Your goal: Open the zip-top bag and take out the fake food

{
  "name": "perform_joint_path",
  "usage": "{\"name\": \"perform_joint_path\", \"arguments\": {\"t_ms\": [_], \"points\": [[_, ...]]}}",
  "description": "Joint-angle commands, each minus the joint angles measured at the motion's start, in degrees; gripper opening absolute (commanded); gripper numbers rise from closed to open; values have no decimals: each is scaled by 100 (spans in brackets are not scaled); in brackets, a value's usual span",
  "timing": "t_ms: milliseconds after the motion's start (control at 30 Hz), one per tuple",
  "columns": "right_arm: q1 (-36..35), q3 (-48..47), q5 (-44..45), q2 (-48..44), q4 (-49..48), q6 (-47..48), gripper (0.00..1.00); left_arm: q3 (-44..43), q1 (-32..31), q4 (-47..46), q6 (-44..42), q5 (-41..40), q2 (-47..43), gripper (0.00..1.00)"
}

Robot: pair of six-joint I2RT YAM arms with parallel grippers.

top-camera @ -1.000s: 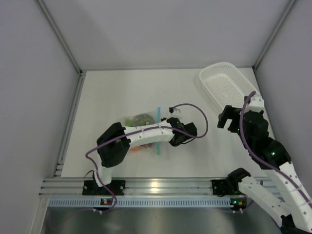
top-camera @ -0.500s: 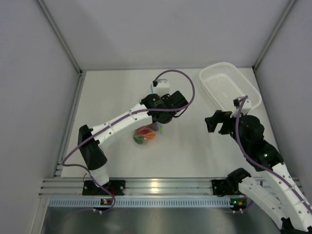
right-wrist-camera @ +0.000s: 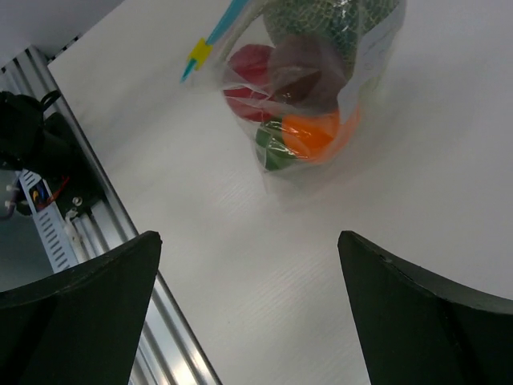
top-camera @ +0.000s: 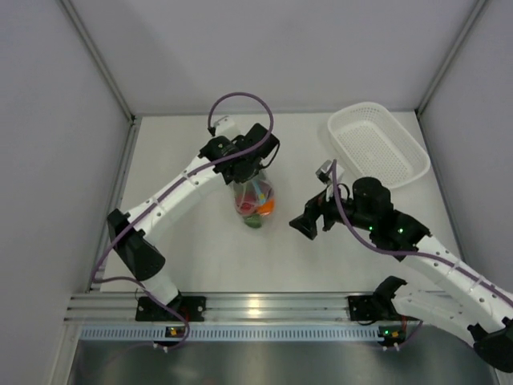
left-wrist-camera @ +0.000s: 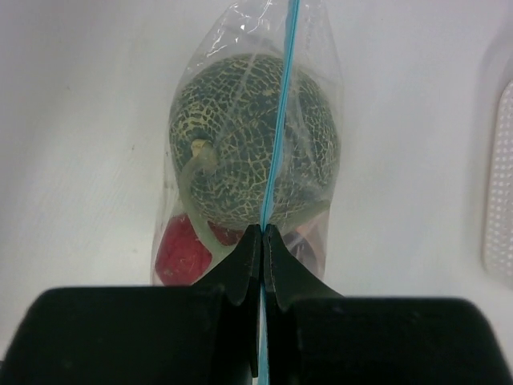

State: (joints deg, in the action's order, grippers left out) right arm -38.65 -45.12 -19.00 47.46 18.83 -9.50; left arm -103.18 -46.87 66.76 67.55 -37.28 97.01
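Observation:
My left gripper (top-camera: 248,178) is shut on the light blue zip strip (left-wrist-camera: 276,120) of the zip-top bag (top-camera: 255,205), which hangs below it over the table. In the left wrist view the gripper (left-wrist-camera: 263,234) pinches the strip, with the grey-green melon (left-wrist-camera: 240,152) and a red ball (left-wrist-camera: 178,250) inside the bag. My right gripper (top-camera: 308,225) is open and empty, to the right of the bag. In the right wrist view it (right-wrist-camera: 248,241) faces the bag (right-wrist-camera: 365,56), apart from it, showing an orange ball (right-wrist-camera: 311,133), a green piece (right-wrist-camera: 272,154) and a dark red piece (right-wrist-camera: 300,64).
The white perforated basket (top-camera: 377,144) stands at the back right and shows at the right edge of the left wrist view (left-wrist-camera: 501,184). The aluminium rail (top-camera: 256,306) runs along the near table edge. Grey walls close in the left, back and right.
The left gripper has taken the bag by its zip strip, lifted it off the table and carried it toward the back. The right gripper has swung left toward the bag.

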Motion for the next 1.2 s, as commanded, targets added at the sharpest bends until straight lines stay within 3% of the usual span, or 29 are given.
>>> {"name": "perform_joint_path", "arguments": {"t_ms": [0,333,567,700,733,833,1167], "points": [[-693,-436,1018,262,-660,422,93,323,117,-295,1092,378,-507,0],[-969,-128,1251,799,-2575,247,89,1229,214,-1016,2429,309,-1378,0],[-960,38,846,1213,-3576,185,75,1660,214,-1262,2667,440,-1615,0],[-960,118,776,1388,-3790,159,66,1652,214,-1262,2684,449,-1633,0],[-968,109,723,1441,-3782,150,58,1652,214,-1271,2702,441,-1650,0],[-977,126,609,1599,-3825,97,50,1652,214,-1306,2694,414,-1694,0],[-1012,425,608,1810,-4282,-96,38,1713,214,-1429,2641,564,-1694,0]]}}
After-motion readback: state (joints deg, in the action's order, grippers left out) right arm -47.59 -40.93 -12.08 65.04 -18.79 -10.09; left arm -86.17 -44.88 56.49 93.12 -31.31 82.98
